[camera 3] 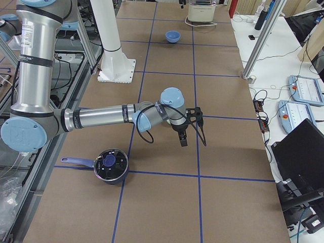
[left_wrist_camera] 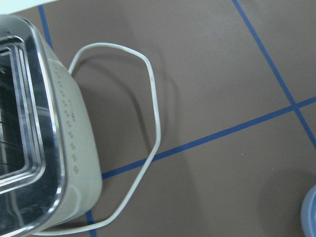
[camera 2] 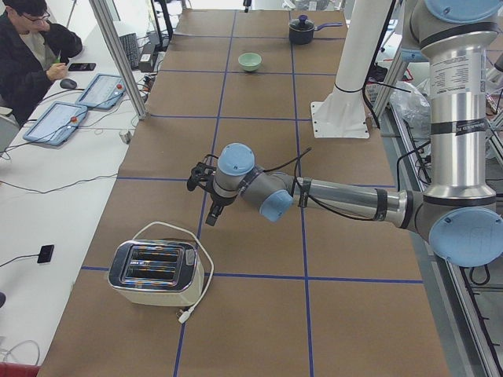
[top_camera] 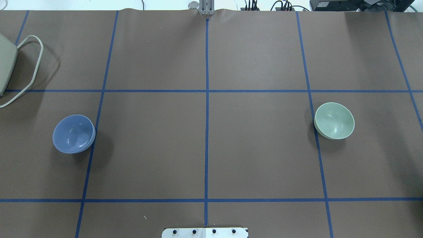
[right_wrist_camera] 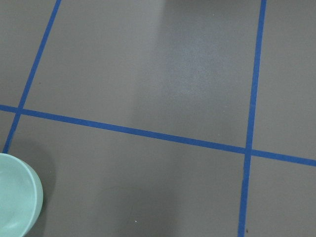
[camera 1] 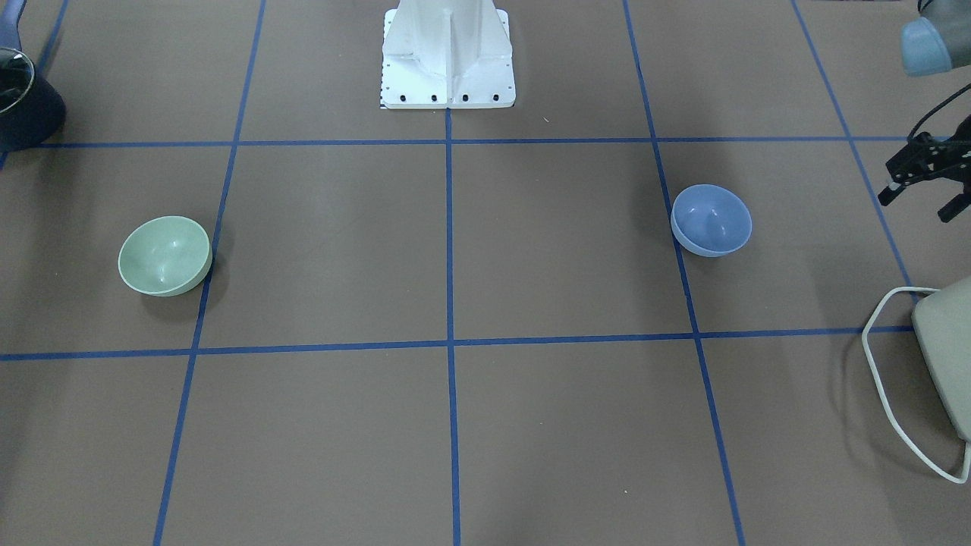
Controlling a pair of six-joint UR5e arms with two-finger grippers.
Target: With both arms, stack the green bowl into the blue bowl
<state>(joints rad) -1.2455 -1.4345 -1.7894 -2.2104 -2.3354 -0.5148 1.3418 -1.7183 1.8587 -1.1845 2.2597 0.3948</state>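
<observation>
The green bowl (camera 1: 164, 255) stands upright on the brown table; it also shows in the overhead view (top_camera: 334, 120) and far off in the exterior left view (camera 2: 250, 61). The blue bowl (camera 1: 711, 220) stands upright well apart from it, also in the overhead view (top_camera: 73, 134). My left gripper (camera 1: 920, 201) hovers open and empty beyond the blue bowl, near the toaster; the arm hides that bowl in the exterior left view. My right gripper (camera 3: 192, 127) hangs above the table near the pot; it is open. The green bowl's rim (right_wrist_camera: 17, 197) shows in the right wrist view.
A cream toaster (camera 1: 944, 356) with a looped white cord (left_wrist_camera: 148, 98) sits at the table's end on my left. A dark pot (camera 3: 110, 164) with a lid and a blue handle sits at the end on my right. The white base pedestal (camera 1: 447, 57) stands between the bowls, at the table's robot side.
</observation>
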